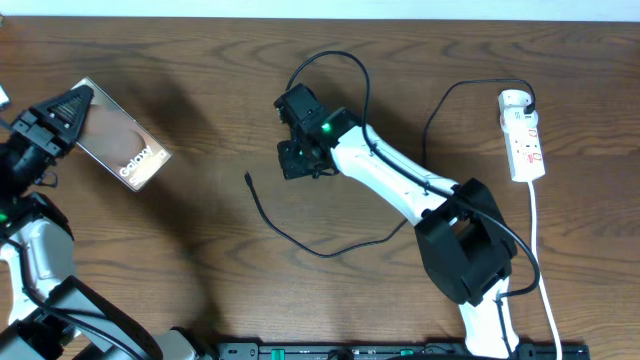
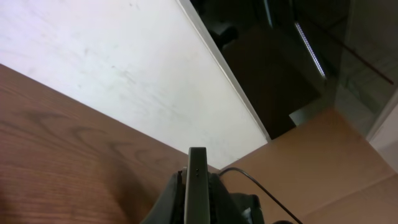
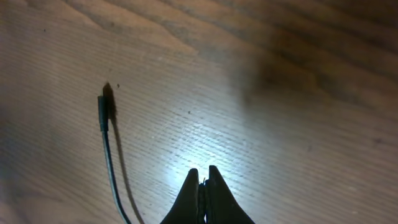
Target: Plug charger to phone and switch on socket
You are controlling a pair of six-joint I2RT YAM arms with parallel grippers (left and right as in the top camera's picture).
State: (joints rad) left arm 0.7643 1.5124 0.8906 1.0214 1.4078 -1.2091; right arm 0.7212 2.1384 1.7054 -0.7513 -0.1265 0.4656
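The phone, brownish face with white "Galaxy" lettering, is held at the far left by my left gripper, which is shut on its upper end. In the left wrist view the phone's thin edge stands between the fingers. The charger cable loops over the table; its plug tip lies free on the wood, left of my right gripper. The right wrist view shows the tip up and left of the right gripper, which is shut and empty above the table. The white socket strip lies at the far right with the white adapter at its top.
The strip's white cord runs down the right side to the front edge. The right arm's body stands over the right centre. A black rail lines the front edge. A white wall and cardboard box show in the left wrist view.
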